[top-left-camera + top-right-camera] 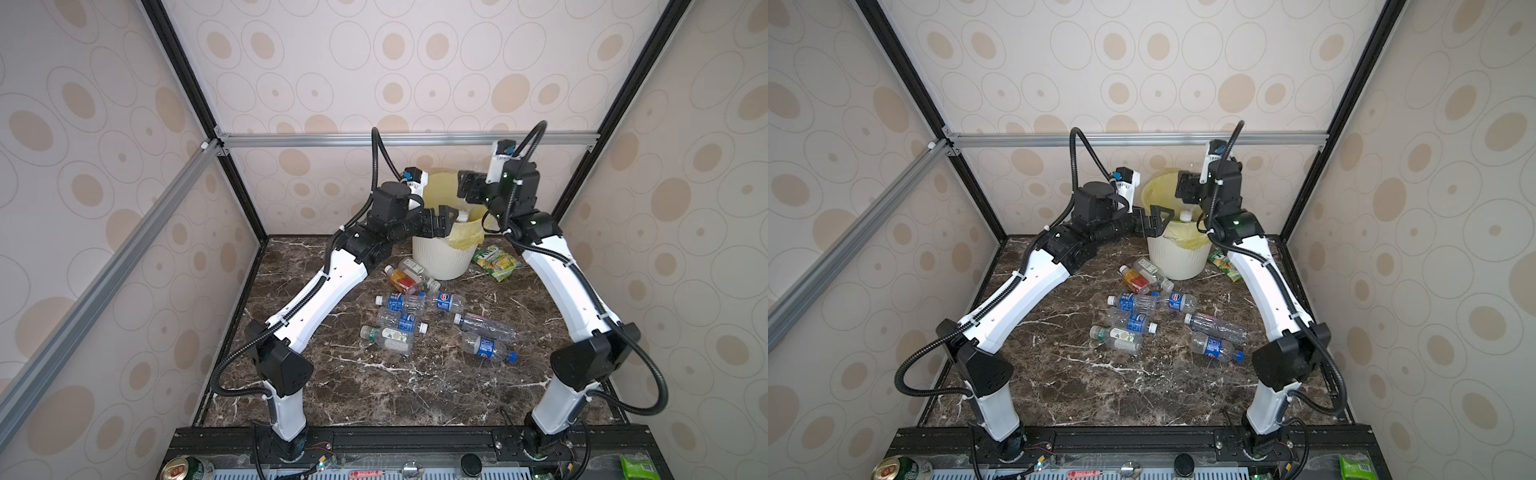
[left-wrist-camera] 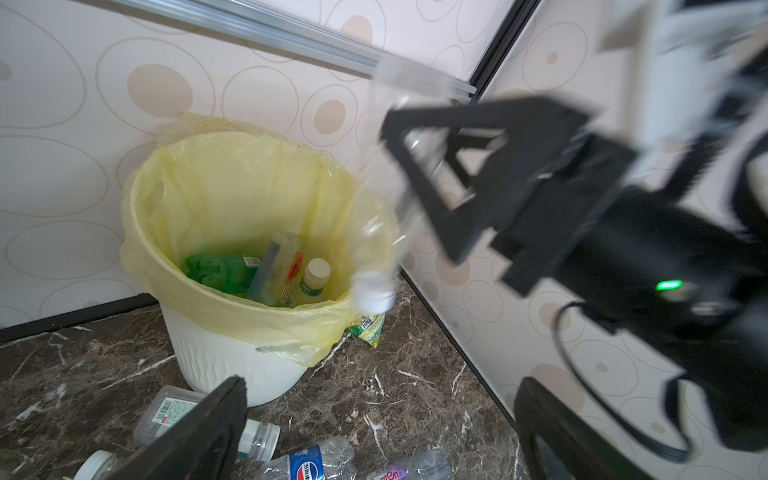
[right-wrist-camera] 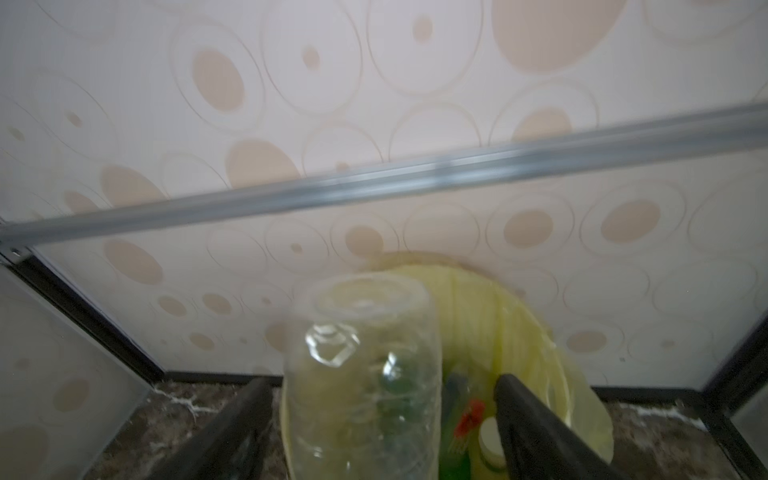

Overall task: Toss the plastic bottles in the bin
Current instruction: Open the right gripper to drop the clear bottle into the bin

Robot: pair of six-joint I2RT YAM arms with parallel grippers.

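My left gripper hovers at the left side of the bin's rim, jaws spread wide with only air between them; in the left wrist view its fingers stand far apart. On the middle of the desk, in front of the bin, plastic bottles lie on their sides in a loose heap. An orange-red bottle and a clear white-labelled bottle lie closest to the bin and touch each other. Three blue-labelled bottles lie just in front of them, toward the front edge, then a green-capped bottle. To the right of these are a clear ribbed bottle and a blue-capped bottle. The bin stands at the back edge, a little right of the middle, and its pale yellow bag is folded over the rim. Inside it I see a green bottle, a clear one and a white-capped one. A clear bottle is in the air over the bin's right rim, cap down and blurred. It sits between the fingers of my right gripper with a gap on each side, so those jaws are apart and grip nothing. A green-yellow snack packet lies just right of the bin, near the back right corner.
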